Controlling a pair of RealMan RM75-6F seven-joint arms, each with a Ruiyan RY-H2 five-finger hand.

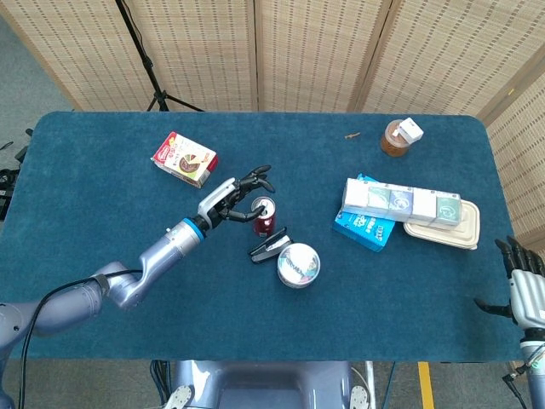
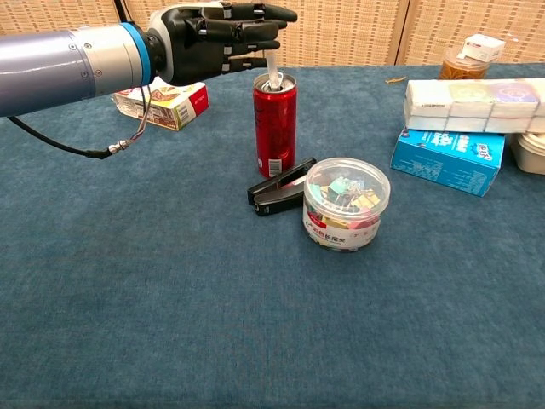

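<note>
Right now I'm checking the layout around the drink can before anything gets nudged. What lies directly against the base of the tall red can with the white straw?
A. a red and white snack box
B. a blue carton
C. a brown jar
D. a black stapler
D: the black stapler lies at the foot of the tall red can, between it and the clear round tub of coloured clips; the other things sit well apart.

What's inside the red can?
A white straw sticks into the opening of the red can, its top among the left hand's fingers. Any drink inside is hidden by the can's wall.
</note>
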